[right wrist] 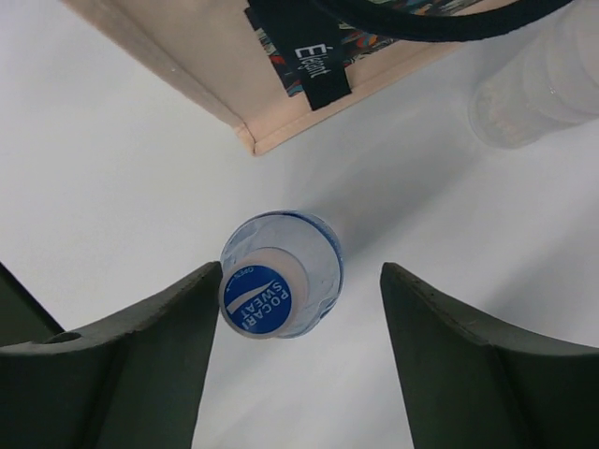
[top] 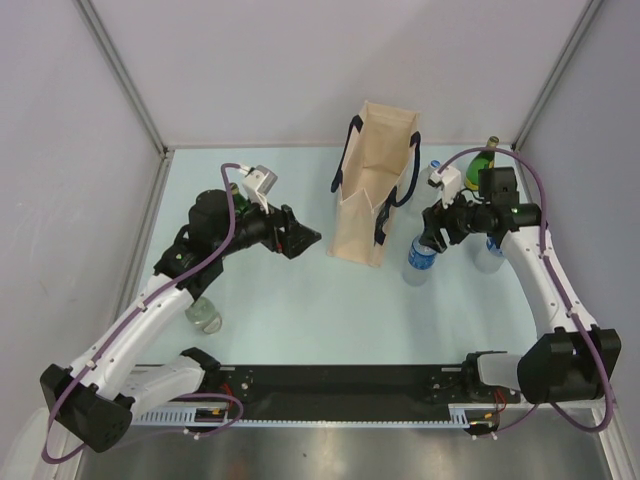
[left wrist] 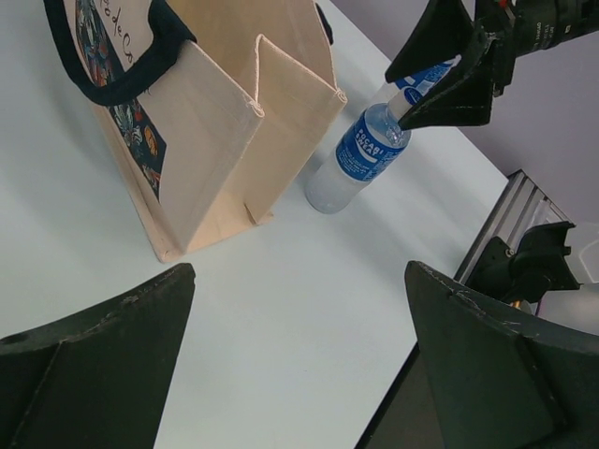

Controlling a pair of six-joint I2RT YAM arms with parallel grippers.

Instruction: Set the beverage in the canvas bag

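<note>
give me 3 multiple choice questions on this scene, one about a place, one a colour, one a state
1. Relative to the canvas bag, the blue-label bottle is: A inside it; B upright on the table beside it; C lying on top of it.
2. The bag's handles are: A red; B white; C dark navy.
3. The right gripper is: A open, straddling the bottle's cap; B shut on a handle; C shut and empty.
Answers: B, it stands by the bag's corner; C, the straps show dark navy; A, its fingers stand apart with the cap between them.
</note>
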